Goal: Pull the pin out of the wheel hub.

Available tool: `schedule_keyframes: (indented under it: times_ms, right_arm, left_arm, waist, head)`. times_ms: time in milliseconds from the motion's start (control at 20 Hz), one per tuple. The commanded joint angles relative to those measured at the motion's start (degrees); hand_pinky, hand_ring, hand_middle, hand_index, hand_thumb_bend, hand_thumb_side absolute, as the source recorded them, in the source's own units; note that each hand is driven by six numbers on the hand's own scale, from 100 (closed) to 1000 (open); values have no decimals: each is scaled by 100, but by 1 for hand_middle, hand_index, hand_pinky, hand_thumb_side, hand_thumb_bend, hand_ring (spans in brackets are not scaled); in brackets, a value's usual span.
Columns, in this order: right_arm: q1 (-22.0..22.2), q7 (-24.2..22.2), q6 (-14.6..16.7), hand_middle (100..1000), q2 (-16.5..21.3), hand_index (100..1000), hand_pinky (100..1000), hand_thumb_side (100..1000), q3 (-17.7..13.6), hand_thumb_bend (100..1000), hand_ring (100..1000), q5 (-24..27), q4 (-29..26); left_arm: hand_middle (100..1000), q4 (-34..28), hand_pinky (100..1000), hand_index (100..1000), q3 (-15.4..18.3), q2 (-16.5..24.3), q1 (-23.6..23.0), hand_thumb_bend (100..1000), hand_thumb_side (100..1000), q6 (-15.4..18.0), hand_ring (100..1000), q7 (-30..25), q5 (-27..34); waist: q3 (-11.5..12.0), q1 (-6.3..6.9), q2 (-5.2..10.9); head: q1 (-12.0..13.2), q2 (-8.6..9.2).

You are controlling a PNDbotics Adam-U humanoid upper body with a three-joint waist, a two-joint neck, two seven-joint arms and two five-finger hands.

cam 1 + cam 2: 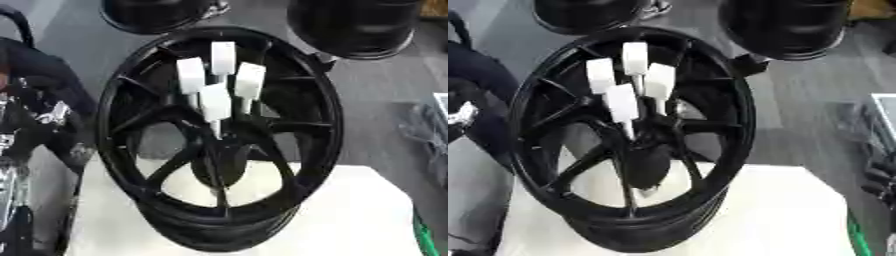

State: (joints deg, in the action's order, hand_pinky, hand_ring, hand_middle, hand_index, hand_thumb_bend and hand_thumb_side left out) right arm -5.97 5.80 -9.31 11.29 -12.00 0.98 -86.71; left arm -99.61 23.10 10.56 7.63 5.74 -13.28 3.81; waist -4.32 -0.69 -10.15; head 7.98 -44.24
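L arm [35, 125] beside wheel hub [219, 145]

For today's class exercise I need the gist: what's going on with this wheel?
Nothing is being handled yet. A black wheel hub sits on a white table, with four white pins sticking out of its centre. The robot's left arm shows at the left edge, clear of the wheel. No pin is out yet.

Grey floor [367, 95] — white table [350, 215].
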Motion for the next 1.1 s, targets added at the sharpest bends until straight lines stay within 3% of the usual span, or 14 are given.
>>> schedule_keyframes:
  times_ms: [50, 300, 450, 700, 950, 1100]
  right_arm:
    - [-18, 0, 9, 765, 96, 922, 690, 990, -47, 100, 755, -27, -71]
    - [-24, -4, 6, 765, 98, 922, 691, 993, -41, 100, 755, -29, -71]
    - [-27, -10, 5, 765, 115, 922, 690, 994, -32, 100, 755, -36, -71]
    - [-29, -14, -3, 765, 171, 922, 691, 994, -25, 100, 756, -60, -69]
    - [-3, -27, -12, 765, 244, 922, 691, 993, -13, 100, 756, -104, -58]
    - [2, -30, -11, 765, 252, 922, 691, 993, -15, 100, 756, -114, -52]
  left_arm:
    - [441, -127, 557, 595, -12, 99, 40, 358, 100, 1, 391, -6, 19]
    - [448, -300, 560, 606, -63, 315, 37, 393, 100, 72, 399, -30, 35]
    - [463, -504, 568, 627, -217, 778, 22, 436, 100, 164, 417, -75, 97]
    - [512, -843, 606, 692, -763, 2329, -52, 485, 100, 576, 461, -295, 239]
    - [539, -832, 623, 722, -1606, 4154, 197, 529, 100, 943, 482, -640, 479]
    - [539, -708, 623, 722, -1776, 4449, 321, 529, 100, 1031, 482, -701, 563]
  waist:
    - [-1, 4, 98]
    - [-16, 18, 98]
    - [-30, 48, 104]
    - [-62, 136, 128]
    - [-99, 227, 175]
    - [-98, 234, 182]
  head:
    - [11, 12]
    - [-3, 12]
    - [-17, 12]
    - [-54, 12]
    - [-77, 12]
    - [-82, 12]
